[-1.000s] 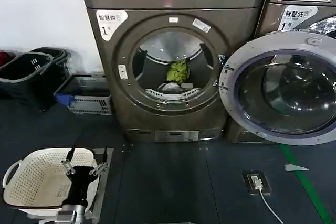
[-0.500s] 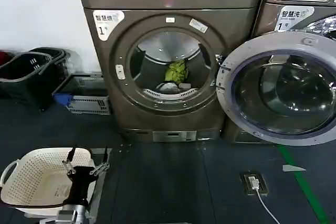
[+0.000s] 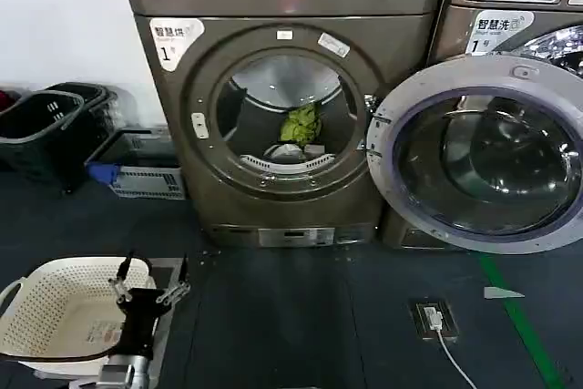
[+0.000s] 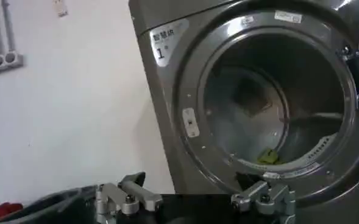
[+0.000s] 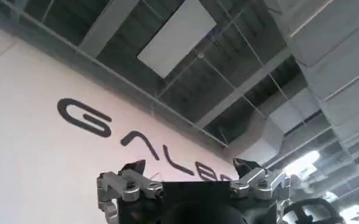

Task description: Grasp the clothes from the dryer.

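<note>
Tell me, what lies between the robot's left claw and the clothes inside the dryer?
In the head view, bare dark floor, then the dryer's front and porthole rim, separate the left gripper from the clothes.

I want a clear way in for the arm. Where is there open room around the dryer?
Open: the dark floor between the white basket and the dryer, and its round opening above the clothes. Crowded: bins leftward, the open door rightward. Left gripper is open.

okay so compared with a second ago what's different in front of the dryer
The whole scene has slid left in the head view: the dryer, its open door and the white basket all sit further left, so the view itself shifted. The left gripper stays open and empty over the basket's edge. The clothes lie untouched in the drum.
</note>
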`<state>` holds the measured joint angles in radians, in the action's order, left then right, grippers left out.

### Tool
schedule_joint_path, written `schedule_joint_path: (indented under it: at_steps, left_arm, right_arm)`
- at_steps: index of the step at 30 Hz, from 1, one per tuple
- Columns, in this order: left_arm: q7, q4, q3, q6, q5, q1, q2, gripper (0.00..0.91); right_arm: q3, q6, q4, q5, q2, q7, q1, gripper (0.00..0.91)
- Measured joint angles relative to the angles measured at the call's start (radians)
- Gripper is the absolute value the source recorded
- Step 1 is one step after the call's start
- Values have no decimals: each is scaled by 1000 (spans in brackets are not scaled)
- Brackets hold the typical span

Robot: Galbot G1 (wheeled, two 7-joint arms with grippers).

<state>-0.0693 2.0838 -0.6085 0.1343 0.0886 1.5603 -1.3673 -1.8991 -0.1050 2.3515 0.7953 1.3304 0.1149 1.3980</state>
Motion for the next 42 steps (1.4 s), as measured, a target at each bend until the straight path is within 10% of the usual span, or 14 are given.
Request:
schedule_joint_path:
  at_steps: [42]
  left_arm:
    - [1, -6, 3, 1, 0, -2, -3, 907]
  right_arm:
    - [33, -1, 0, -34, 0, -4, -9, 907]
